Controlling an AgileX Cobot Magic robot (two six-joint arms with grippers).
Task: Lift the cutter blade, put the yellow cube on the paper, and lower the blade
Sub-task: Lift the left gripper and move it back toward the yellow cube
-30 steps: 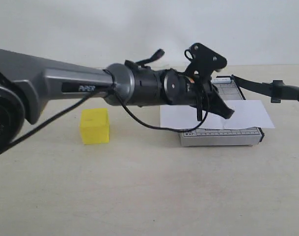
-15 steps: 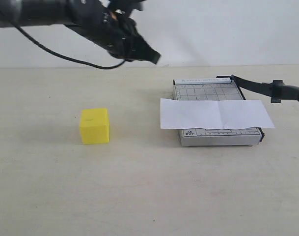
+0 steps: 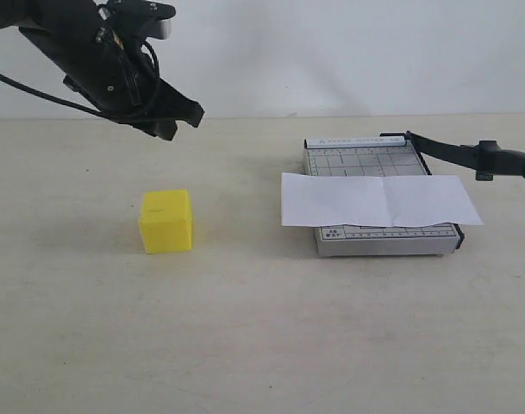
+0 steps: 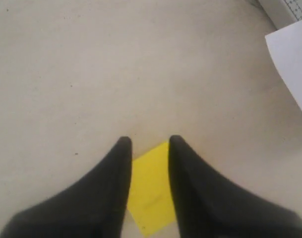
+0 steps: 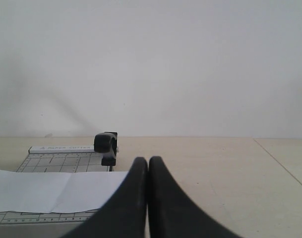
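Showing only in its wrist view, right gripper holds jaws together.

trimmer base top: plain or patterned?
Grey rectangular trimmer base carries a printed grid; clearest in the exterior view.

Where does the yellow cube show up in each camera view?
Exterior view: yellow cube left of centre on the table, well apart from the paper.
Left wrist view: visible in the gap between the left gripper fingers.
Right wrist view: not in it.
Shared landmark: the paper, seen in all three views.
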